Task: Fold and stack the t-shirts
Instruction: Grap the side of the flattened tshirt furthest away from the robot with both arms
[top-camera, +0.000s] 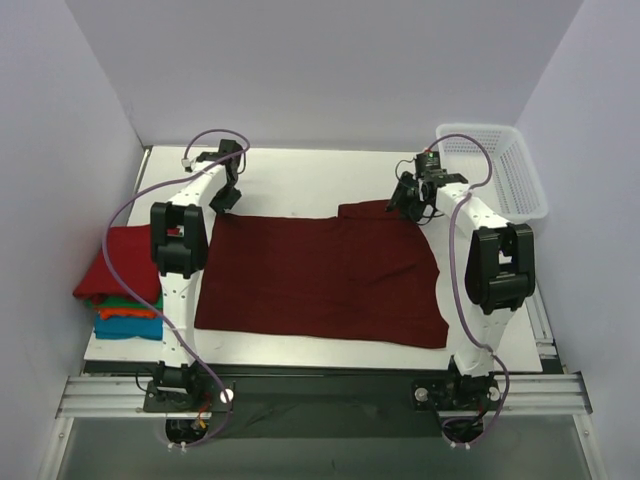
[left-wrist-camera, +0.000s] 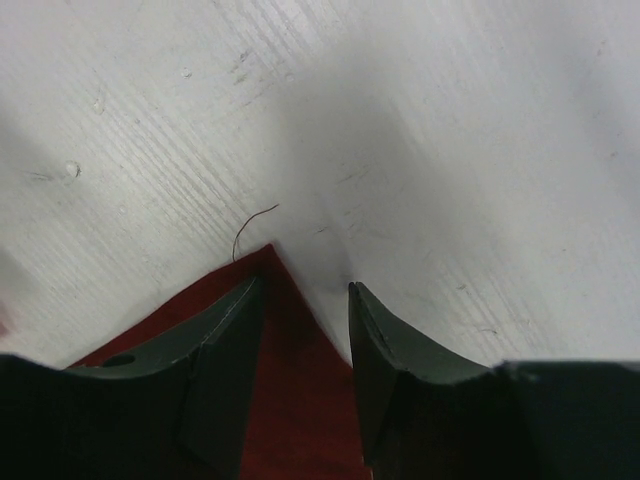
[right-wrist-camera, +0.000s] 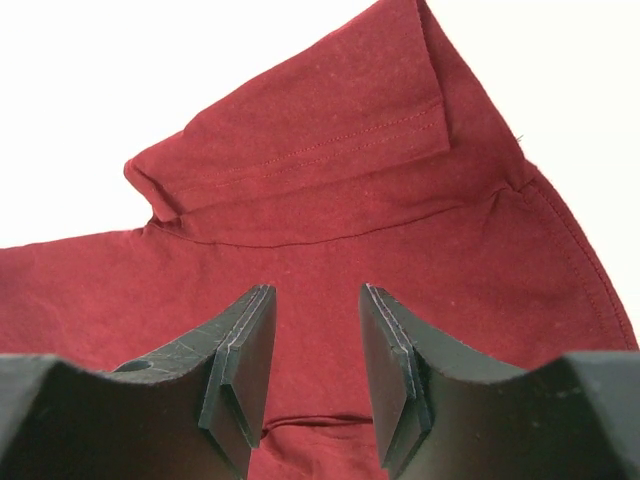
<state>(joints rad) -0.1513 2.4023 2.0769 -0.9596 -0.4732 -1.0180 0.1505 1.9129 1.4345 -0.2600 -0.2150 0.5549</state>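
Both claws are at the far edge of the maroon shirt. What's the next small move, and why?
Probably lower both and pinch. The left claw stands open astride the far-left corner of the maroon shirt. The right claw is open above the sleeve. Neither grips cloth yet, and the shirt lies flat, unfolded.

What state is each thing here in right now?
Maroon shirt: spread flat, one sleeve folded in.
Stack: folded shirts, red on top.
Basket: upright, looks empty.
Left gripper: open, straddling the shirt's corner.
Right gripper: open above the shirt, near the sleeve.
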